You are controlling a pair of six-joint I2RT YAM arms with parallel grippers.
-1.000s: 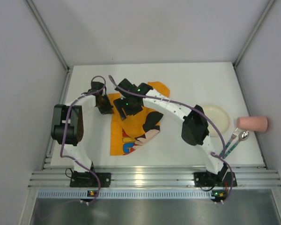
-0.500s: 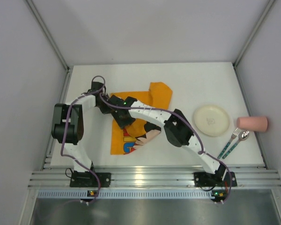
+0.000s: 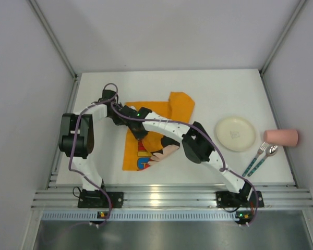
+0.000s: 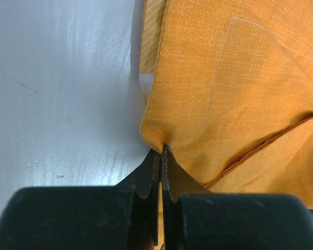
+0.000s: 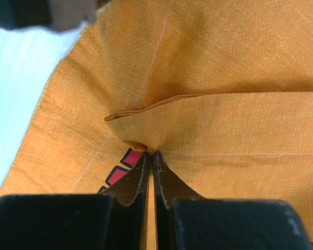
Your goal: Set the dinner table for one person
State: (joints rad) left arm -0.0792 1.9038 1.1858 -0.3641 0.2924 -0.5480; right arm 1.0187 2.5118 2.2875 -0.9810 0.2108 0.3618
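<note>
The orange placemat [image 3: 180, 107] lies partly folded on the dinner table [image 3: 214, 86], with the left gripper [image 3: 116, 120] at its left edge and the right gripper [image 3: 135, 130] just beside. Right of the placemat lie a cream plate [image 3: 235, 134], then a fork [image 3: 254, 159] and spoon [image 3: 264, 160] together, then a pink cup [image 3: 280, 137] on its side.

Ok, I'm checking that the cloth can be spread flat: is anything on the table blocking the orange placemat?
Nothing visible does. The left tool and right tool pinch the placemat; the plate, fork, spoon and pink cup lie well apart on the right of the table.
</note>
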